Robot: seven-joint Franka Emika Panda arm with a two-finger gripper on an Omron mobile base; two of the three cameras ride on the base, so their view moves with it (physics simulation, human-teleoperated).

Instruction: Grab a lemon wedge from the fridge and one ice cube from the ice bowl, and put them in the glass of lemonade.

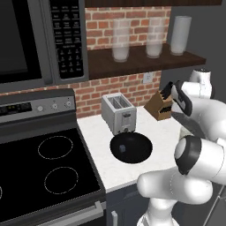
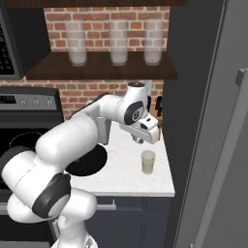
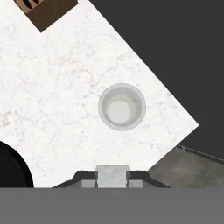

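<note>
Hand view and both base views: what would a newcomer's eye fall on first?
The white arm reaches over the counter, its claw shut on a pale greyish ice cube above the glass of lemonade. Left of the glass lies the black ice bowl, with the toaster behind it.

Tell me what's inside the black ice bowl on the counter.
In the left base view, the ice bowl holds one small greyish ice cube near its middle. In the right base view, the arm covers only the upper-left part of the bowl.
</note>
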